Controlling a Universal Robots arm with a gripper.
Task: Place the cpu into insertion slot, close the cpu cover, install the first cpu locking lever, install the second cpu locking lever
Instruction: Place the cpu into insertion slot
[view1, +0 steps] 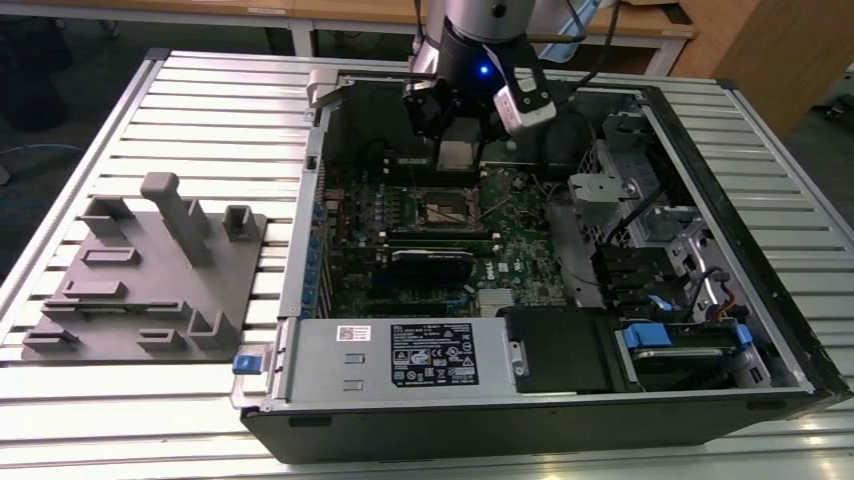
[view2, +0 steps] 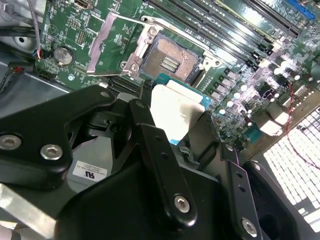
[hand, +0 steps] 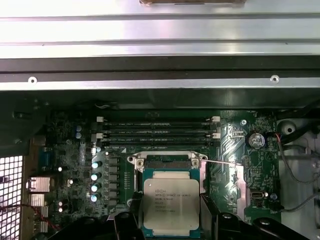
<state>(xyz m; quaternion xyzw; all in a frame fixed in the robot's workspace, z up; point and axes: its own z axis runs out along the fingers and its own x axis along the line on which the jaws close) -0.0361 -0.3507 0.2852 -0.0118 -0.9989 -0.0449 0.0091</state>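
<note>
Here, end effector grips cpu — second wrist view: insertion slot bare.

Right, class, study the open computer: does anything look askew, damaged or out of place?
Nothing stands out. The gripper holds the cpu flat above the bare slot, its edges square to the slot's rim. The cover is swung open beside the slot, as loading would need.

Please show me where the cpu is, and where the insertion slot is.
the cpu (hand: 171, 202): first wrist view, middle of its metal top.
the insertion slot (view2: 172, 59): second wrist view, middle of its contact field.
</note>
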